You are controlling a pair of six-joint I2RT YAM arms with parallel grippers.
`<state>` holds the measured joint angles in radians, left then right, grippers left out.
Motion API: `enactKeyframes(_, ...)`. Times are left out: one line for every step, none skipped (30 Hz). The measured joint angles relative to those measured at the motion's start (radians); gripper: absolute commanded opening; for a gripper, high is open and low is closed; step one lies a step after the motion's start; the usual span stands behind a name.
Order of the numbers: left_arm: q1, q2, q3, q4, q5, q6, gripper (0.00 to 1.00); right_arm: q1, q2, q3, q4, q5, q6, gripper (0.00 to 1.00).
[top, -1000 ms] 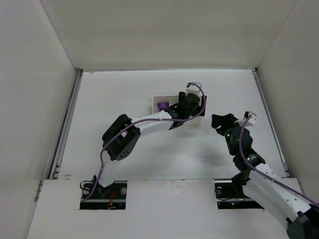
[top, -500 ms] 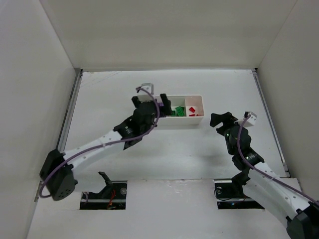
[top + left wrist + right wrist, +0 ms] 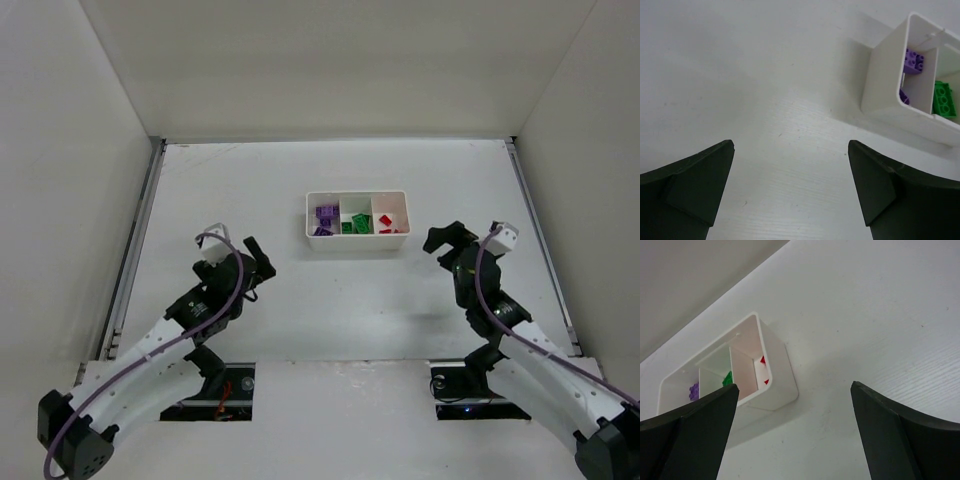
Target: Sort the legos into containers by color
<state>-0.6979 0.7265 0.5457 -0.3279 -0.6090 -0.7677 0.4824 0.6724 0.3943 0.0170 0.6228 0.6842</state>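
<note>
The white tray (image 3: 356, 243) lies ahead, long axis crosswise; your right fingers (image 3: 905, 440) sit nearer it than left fingers (image 3: 685, 190); both pairs released, empty.

Overhead from behind; wrist views low, close, both facing shared tray (image 3: 882, 80): ahead-right of left gripper (image 3: 790, 145), ahead-left of right gripper (image 3: 794, 386).

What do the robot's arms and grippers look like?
The left arm and right arm have white links with black joints and a purple cable along each. The left gripper and right gripper each have two dark wedge-shaped fingers.
</note>
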Motion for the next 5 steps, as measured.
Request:
enactKeyframes(0.000,-0.018,-0.008,-0.024,0.000,-0.013,1.00,0.002,0.011,0.013,-0.009,0.001,-0.002,1.00)
enactKeyframes(0.002,-0.031,-0.014,-0.043,-0.001,-0.024,1.00,0.004,0.023,0.024,-0.012,0.001,-0.004,1.00)
enactKeyframes(0.002,-0.037,-0.016,-0.061,-0.001,-0.032,1.00,0.008,0.038,0.032,-0.015,0.000,-0.007,1.00)
enactKeyframes(0.001,-0.037,-0.017,-0.076,0.000,-0.039,1.00,0.014,0.054,0.038,-0.019,0.000,-0.009,1.00)
enactKeyframes(-0.002,-0.033,-0.017,-0.086,0.000,-0.044,1.00,0.023,0.073,0.043,-0.023,-0.002,-0.012,1.00)
